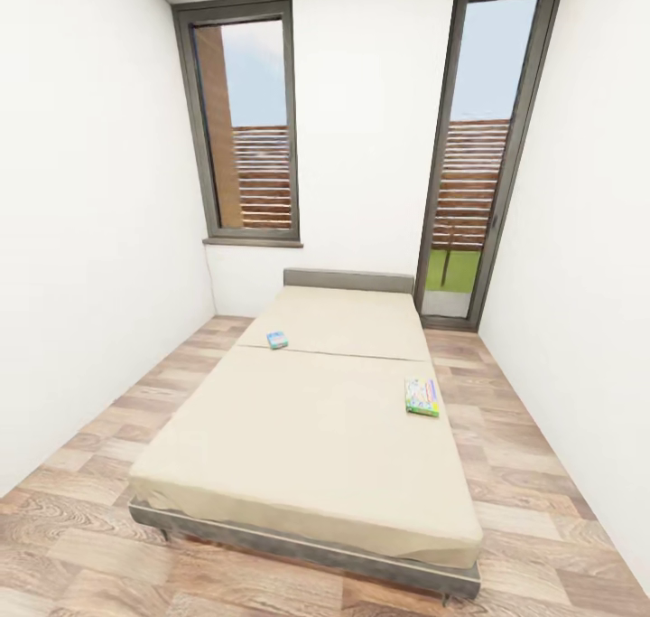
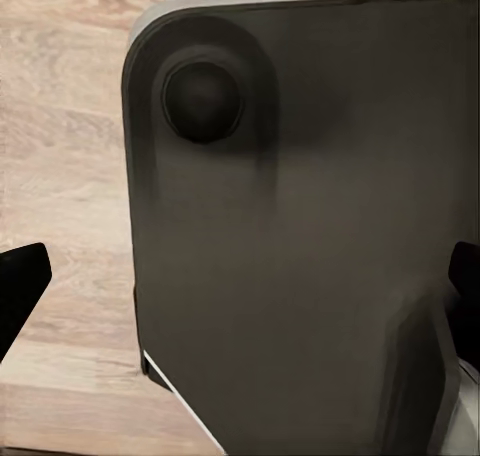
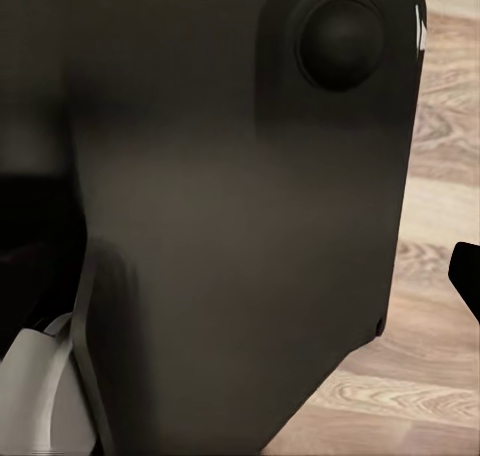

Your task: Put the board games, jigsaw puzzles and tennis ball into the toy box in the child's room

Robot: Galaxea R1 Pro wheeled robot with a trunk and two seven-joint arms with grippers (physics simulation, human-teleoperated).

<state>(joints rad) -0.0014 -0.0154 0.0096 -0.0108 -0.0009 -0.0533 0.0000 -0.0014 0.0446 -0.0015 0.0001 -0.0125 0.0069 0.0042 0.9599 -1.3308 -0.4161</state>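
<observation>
Claws come first. In the left wrist view, the left claw [image 2: 240,286] shows a black fingertip [image 2: 22,276] at one edge and another at the far edge, so it looks wide open, with nothing held between. In the right wrist view, the right claw has one black fingertip [image 3: 468,274] at the edge, and I cannot tell if it is open or shut. A big dark grey robot part [image 2: 300,236] with a round knob sits in front of each wrist camera, over the wood floor [image 2: 60,126].

From the head view, the bed [image 1: 316,436] stands in the middle of the narrow white room, with its low grey headboard by the far wall. A small blue board game [image 1: 277,340] lies flat on the mattress, toward the left side and nearer the headboard. A green-edged board game [image 1: 422,397] lies flat near the right edge. The two are well apart. Two tall windows [image 1: 244,120] stand in the far wall.
</observation>
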